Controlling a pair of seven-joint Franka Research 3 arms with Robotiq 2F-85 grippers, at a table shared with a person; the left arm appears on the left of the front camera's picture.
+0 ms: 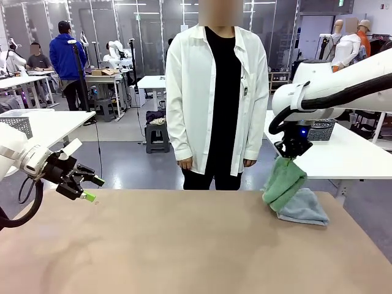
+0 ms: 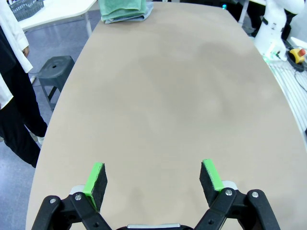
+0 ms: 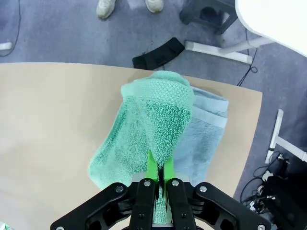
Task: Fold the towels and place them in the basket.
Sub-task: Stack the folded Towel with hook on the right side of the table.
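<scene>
A mint green towel (image 1: 283, 182) hangs from my right gripper (image 1: 291, 155), which is shut on its top edge above the table's far right corner. Seen from the right wrist, the green towel (image 3: 144, 129) drapes down from the pinched fingers (image 3: 152, 168) over a pale blue-grey towel (image 3: 204, 132). That blue-grey towel (image 1: 304, 208) lies folded flat on the table beneath the green one. My left gripper (image 1: 92, 188) hovers open at the table's left edge, nothing between its green pads (image 2: 95, 178). Both towels (image 2: 122, 9) appear at the far end in the left wrist view. The basket is in view.
A person in a white shirt (image 1: 214, 92) stands at the far side of the tan table (image 1: 184, 245), hands down. A white table (image 1: 343, 153) with a grey mesh basket (image 1: 321, 130) stands behind on the right. A stool (image 2: 55, 72) sits on the floor beside the table.
</scene>
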